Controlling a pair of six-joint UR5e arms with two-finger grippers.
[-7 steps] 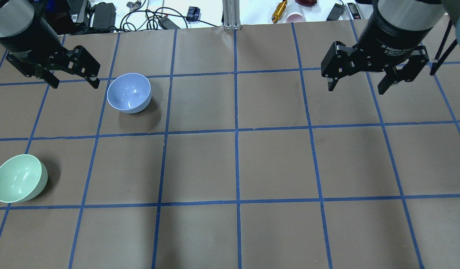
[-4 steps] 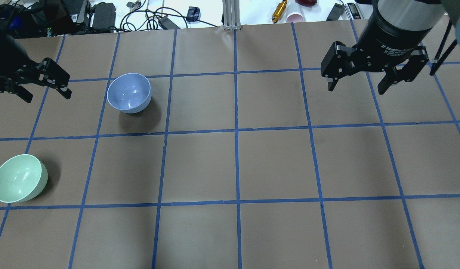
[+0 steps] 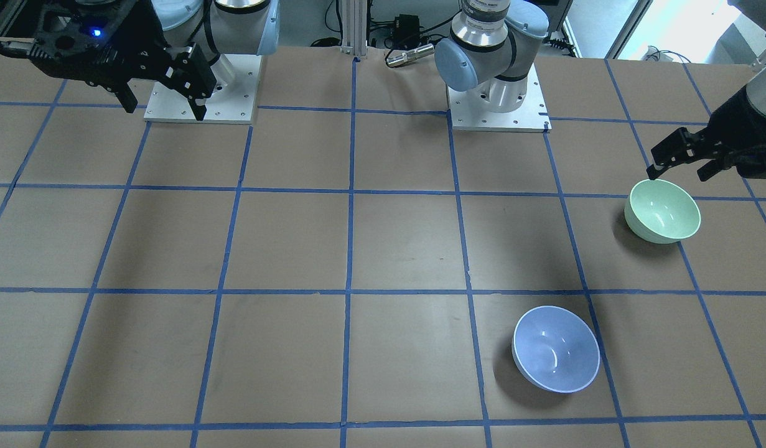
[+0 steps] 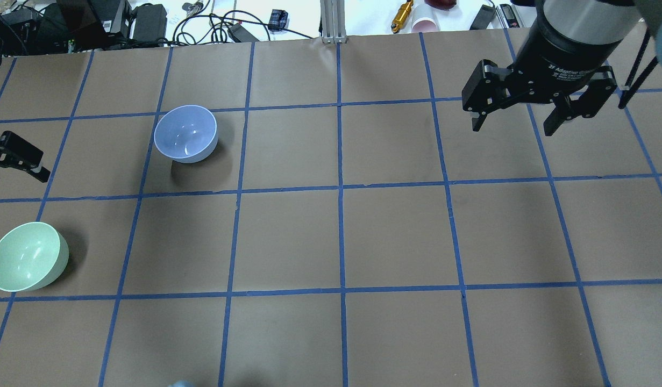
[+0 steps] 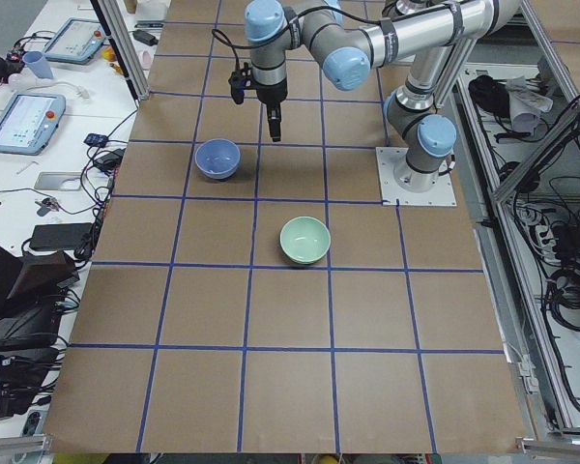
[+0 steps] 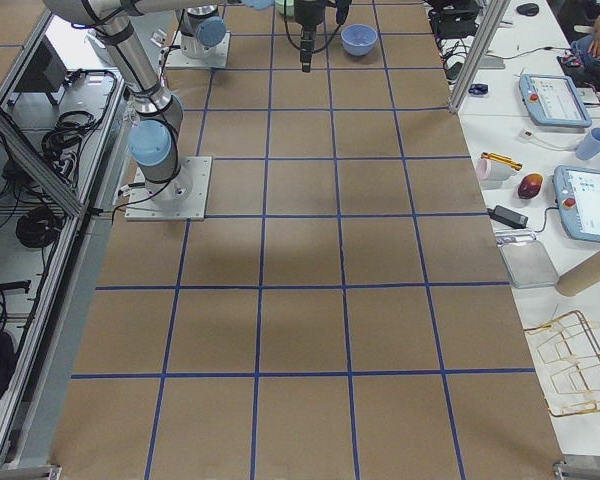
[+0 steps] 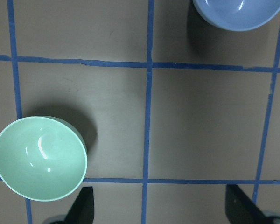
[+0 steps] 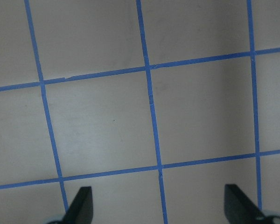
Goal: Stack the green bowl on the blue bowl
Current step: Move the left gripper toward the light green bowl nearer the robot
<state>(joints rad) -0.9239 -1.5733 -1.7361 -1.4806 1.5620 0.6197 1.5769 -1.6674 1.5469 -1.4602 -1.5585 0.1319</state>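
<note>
The green bowl stands upright at the table's near left; it also shows in the front view and at lower left in the left wrist view. The blue bowl stands upright and apart from it, farther back. My left gripper is open and empty, held high near the green bowl, a little to its side; it is mostly cut off at the overhead view's left edge. My right gripper is open and empty, high over the far right.
Blue tape lines divide the brown table into squares. Cables, power adapters, a yellow tool and a pink cup lie beyond the far edge. The two arm bases stand at the robot's side.
My left gripper has moved from beside the blue bowl toward the table's left edge and nearer the green bowl, staying open. The right arm and both bowls have not moved.
</note>
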